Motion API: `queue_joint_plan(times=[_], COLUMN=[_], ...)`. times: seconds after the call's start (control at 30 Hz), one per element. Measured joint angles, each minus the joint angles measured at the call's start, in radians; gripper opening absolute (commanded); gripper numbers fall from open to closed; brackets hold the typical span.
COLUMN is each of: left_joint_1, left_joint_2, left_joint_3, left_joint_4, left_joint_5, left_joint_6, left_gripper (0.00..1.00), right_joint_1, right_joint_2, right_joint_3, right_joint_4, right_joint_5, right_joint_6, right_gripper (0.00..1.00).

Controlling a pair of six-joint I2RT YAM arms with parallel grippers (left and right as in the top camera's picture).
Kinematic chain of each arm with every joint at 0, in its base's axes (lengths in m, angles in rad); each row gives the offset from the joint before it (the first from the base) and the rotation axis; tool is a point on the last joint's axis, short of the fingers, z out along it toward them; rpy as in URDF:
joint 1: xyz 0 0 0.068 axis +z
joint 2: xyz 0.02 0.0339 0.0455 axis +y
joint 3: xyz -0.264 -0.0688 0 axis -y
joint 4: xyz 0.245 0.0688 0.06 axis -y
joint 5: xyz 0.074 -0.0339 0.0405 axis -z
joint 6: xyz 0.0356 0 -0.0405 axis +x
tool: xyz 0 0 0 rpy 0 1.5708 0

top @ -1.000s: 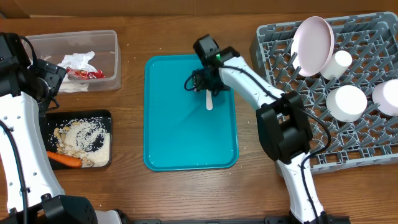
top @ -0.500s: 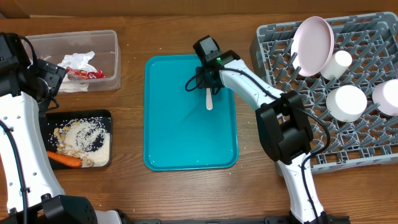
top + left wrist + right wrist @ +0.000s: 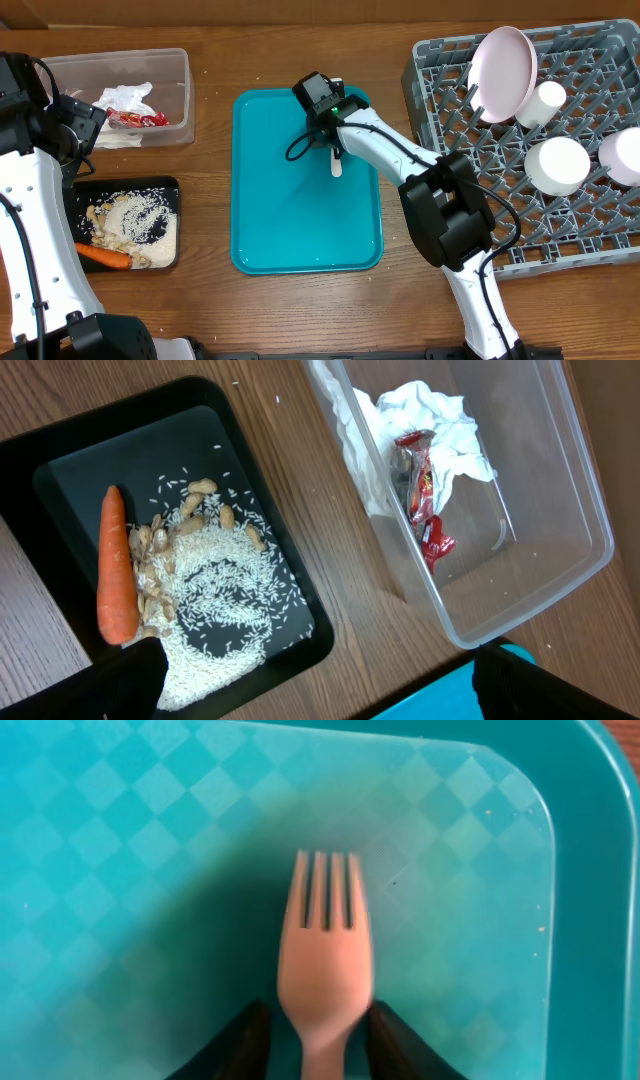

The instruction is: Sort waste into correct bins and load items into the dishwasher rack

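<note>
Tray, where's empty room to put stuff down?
The tray's lower half, below the fork, is bare. So is the table strip between it and the black bin. The rack's upper right is crowded with plate, cup and bowls.

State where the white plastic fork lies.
In the overhead view, the fork lies on the teal tray's upper-right area, its handle flanked by the right gripper.

Glossy teal tray point(image 3: 300, 220), wood table point(image 3: 212, 150), clear plastic tub point(image 3: 172, 80)
</note>
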Motion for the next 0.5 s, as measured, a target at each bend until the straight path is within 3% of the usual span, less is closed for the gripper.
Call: queue_joint_plan(times=[0.13,0.27,0.3,0.4,0.5], left_joint_1=[0.0,0.0,0.0,0.0,0.0], left_joint_2=[0.0,0.0,0.0,0.0,0.0], left_joint_3=[0.0,0.0,0.0,0.0,0.0], left_joint_4=[0.0,0.0,0.0,0.0,0.0], left_joint_5=[0.0,0.0,0.0,0.0,0.0], left_joint_6=[0.0,0.0,0.0,0.0,0.0], left_gripper=[1.0,1.0,1.0,1.0,1.0], right_joint_1=[-0.005,-0.016,-0.02,-0.034,-0.046], right_joint_2=[-0.001,-0.003,-0.004,-0.005,-0.008], right_joint_3=[0.0,0.0,0.0,0.0,0.0], right_joint_4=[0.0,-0.008,-0.014,-0.024,-0.027], right_joint_5=[-0.023,-0.049,-0.056,-0.071,-0.097], right_joint_6=[0.0,-0.001,0.004,0.0,-0.002], right_gripper=[0.3,0.64,0.66,0.64,0.47])
